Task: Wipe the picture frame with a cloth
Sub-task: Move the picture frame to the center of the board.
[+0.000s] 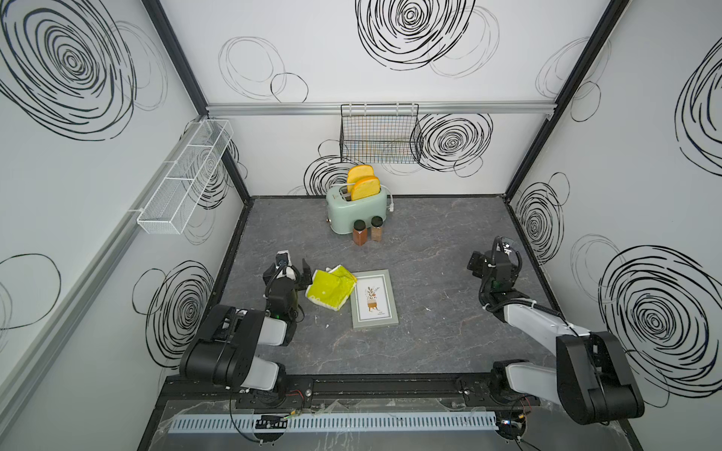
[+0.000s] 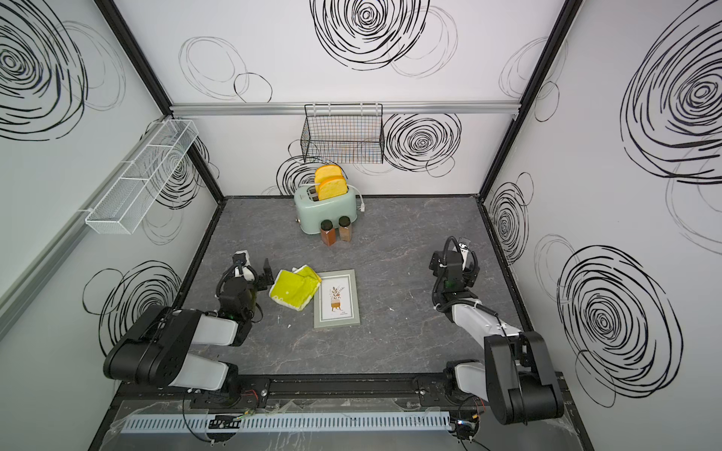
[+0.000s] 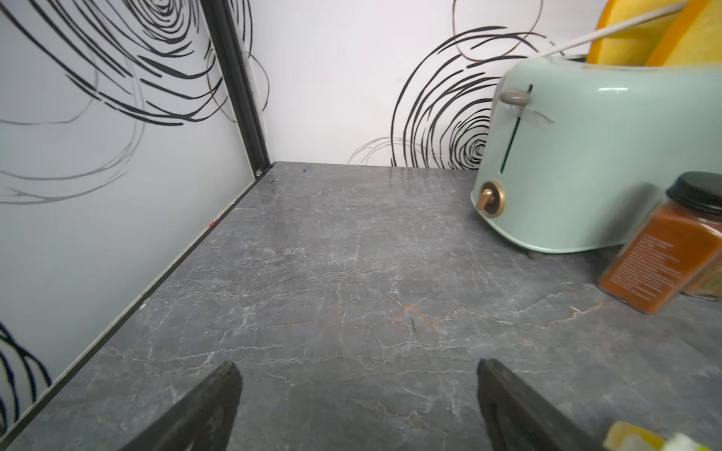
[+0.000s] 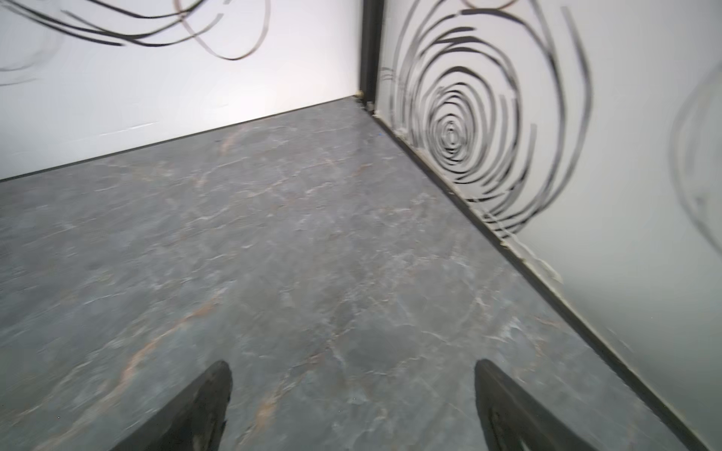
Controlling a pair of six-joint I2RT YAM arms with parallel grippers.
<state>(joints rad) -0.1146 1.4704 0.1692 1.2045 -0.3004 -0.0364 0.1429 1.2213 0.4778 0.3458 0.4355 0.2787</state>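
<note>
1 picture frame [image 1: 374, 300], 1 cloth [image 1: 331, 289], 2 jars [image 1: 360, 233]. Cloth btwn L gripper [image 1: 288, 271] & frame; R gripper [image 4: 351, 365] well apart. Both jaws apart, empty.

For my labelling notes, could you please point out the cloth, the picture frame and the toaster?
cloth [image 1: 332, 289]: in a top view, on its lime-yellow middle.
picture frame [image 1: 374, 300]: in a top view, on the plant print.
toaster [image 1: 353, 214]: in a top view, on its mint-green side.

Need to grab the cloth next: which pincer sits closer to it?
The left pincer, open right beside the cloth; the right pincer is far off, beyond the picture frame.
</note>
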